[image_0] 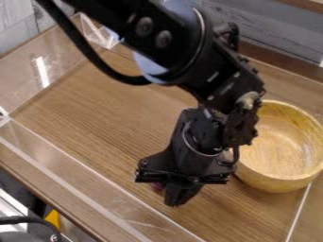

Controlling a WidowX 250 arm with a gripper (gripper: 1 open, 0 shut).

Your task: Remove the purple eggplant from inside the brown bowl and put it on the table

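The brown bowl stands on the table at the right, and its smooth inside shows nothing in it. My gripper points steeply down at the table just left of the bowl, tips close to the surface. Its two dark fingers stand near each other, much narrower than a full spread. Something purple sits between them, mostly hidden by the fingers and the wrist. The purple eggplant barely shows; the arm covers the patch of table beside the bowl.
Clear acrylic walls run along the left side and the near edge of the table. A black cable loops off the arm at the upper left. Bare wood lies left of the gripper.
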